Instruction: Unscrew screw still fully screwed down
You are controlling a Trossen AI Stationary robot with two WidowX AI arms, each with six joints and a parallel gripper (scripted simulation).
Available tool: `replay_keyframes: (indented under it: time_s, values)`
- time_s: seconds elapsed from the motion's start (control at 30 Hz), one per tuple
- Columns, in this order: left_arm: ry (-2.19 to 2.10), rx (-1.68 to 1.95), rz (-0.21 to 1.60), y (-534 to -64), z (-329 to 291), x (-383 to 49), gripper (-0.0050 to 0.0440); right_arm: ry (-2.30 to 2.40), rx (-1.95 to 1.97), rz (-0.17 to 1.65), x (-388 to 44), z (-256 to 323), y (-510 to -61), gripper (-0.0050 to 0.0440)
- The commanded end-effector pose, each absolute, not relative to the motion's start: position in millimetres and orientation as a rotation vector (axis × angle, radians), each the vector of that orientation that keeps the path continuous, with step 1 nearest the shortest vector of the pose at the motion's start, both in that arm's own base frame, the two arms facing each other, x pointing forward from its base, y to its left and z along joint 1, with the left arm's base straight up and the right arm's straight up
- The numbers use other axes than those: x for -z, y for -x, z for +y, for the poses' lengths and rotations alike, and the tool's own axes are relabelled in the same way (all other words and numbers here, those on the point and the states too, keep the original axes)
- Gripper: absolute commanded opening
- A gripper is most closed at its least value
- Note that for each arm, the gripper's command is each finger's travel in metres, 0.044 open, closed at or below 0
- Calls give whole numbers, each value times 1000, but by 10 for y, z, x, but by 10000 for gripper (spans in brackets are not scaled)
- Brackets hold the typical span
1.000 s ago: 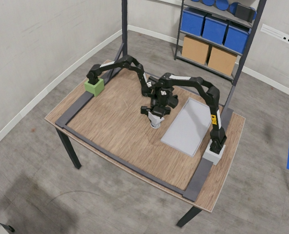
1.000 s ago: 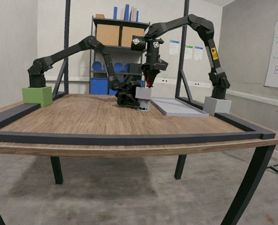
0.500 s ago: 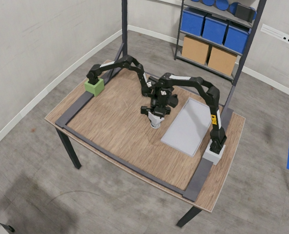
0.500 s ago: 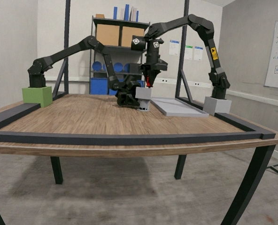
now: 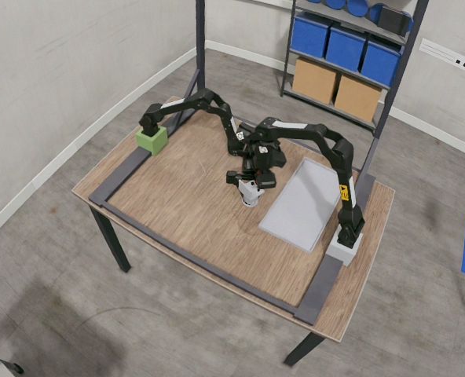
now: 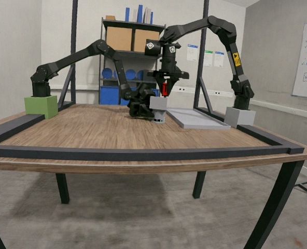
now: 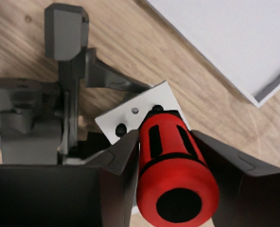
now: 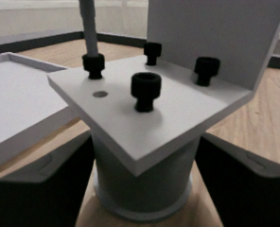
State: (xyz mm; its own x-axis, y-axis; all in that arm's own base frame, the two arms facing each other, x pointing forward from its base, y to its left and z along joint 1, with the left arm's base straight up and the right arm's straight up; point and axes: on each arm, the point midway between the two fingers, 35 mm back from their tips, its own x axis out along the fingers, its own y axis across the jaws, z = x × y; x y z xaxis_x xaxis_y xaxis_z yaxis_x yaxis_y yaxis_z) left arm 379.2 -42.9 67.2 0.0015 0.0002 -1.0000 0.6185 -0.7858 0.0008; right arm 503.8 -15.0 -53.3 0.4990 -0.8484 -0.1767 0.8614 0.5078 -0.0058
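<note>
On a wooden counter [image 5: 176,195] [image 6: 81,134], a grey joint module [image 5: 248,201] [image 6: 158,116] [image 8: 142,180] stands upright, just left of a shallow pale tray [image 5: 302,203] [image 6: 196,118] [image 7: 225,38] [image 8: 26,104]. An L-shaped light bracket [image 5: 250,190] [image 6: 158,102] [image 7: 145,101] [image 8: 178,95] sits on top, one plate flat, the other rising.

The left arm reaches in from the right side of the scene. Its end effector, the left end effector [image 5: 258,172] [image 6: 165,91] [image 7: 164,136], is clamped on a red screwdriver [image 5: 258,173] [image 6: 164,89] [image 7: 178,170] [image 8: 89,28], pointing down. The right arm comes from the left; the right end effector [image 5: 249,178] [image 6: 154,112] [image 7: 152,118] [image 8: 144,135] is closed around the module's body, below the bracket.

The right wrist view shows four black screws with heads raised above the flat plate, near one open hole. The screwdriver's shaft meets the leftmost screw [image 8: 94,65]. The others are a front screw [image 8: 146,87], a far screw [image 8: 152,51] and a right-hand screw [image 8: 207,68].
</note>
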Motion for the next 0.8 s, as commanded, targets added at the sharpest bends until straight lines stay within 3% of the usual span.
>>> replay_keyframes:
  time_s: [0.0,0.3,0.47,0.77]
  values:
    - [-1778,1728,718,-3803,-419,-761,130,-112,1039,136,392,-160,-5104,245]
    - [-1524,1479,970,-3805,-418,-761,130,-112,1039,136,392,-160,-5104,245]
    - [-1524,1479,970,-3805,-419,-761,130,-112,1039,136,392,-160,-5104,245]
    - [-1254,1214,1172,-3812,-419,-764,130,-112,1039,136,392,-160,-5104,245]
